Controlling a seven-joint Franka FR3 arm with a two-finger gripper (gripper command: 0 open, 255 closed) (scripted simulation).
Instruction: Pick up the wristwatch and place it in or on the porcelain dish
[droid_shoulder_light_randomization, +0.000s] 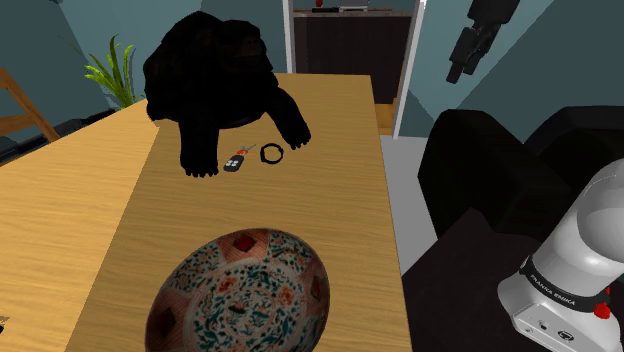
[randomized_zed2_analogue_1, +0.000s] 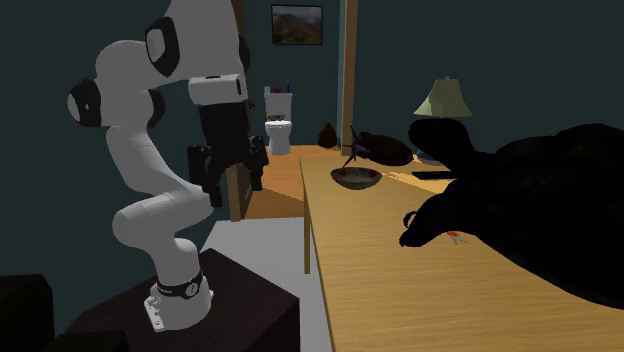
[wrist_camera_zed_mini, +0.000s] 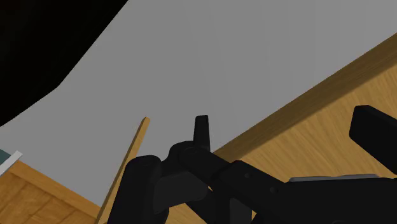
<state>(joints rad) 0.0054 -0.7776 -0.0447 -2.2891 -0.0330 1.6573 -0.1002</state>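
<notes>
Where the gripper (droid_shoulder_light_randomization: 461, 58) is held: up in the air beyond the table's (droid_shoulder_light_randomization: 330, 210) long edge, at the shoulder view's upper right, well apart from everything laid on the wood.
Gripper state: whether it is spread or pressed together cannot be told.
Wristwatch (droid_shoulder_light_randomization: 272, 154): a small black band, laid flat on the tabletop at the far end, between the two front paws of the black animal figure (droid_shoulder_light_randomization: 215, 75) and nearer the paw on the shoulder view's right.
Small object (droid_shoulder_light_randomization: 236, 162): dark with red marks, laid just beside the wristwatch; what it is cannot be told.
Dish (droid_shoulder_light_randomization: 240, 295): a deep bowl painted in red, green and blue, set at the near end of the table in the shoulder view, well apart from the wristwatch.
Arm (randomized_zed2_analogue_1: 140, 215): white, seen folded above its dark stand (randomized_zed2_analogue_1: 240, 300), which is set beside the table.
Floor (wrist_camera_zed_mini: 222, 63): grey, seen past the table's edge in the wrist view.
</notes>
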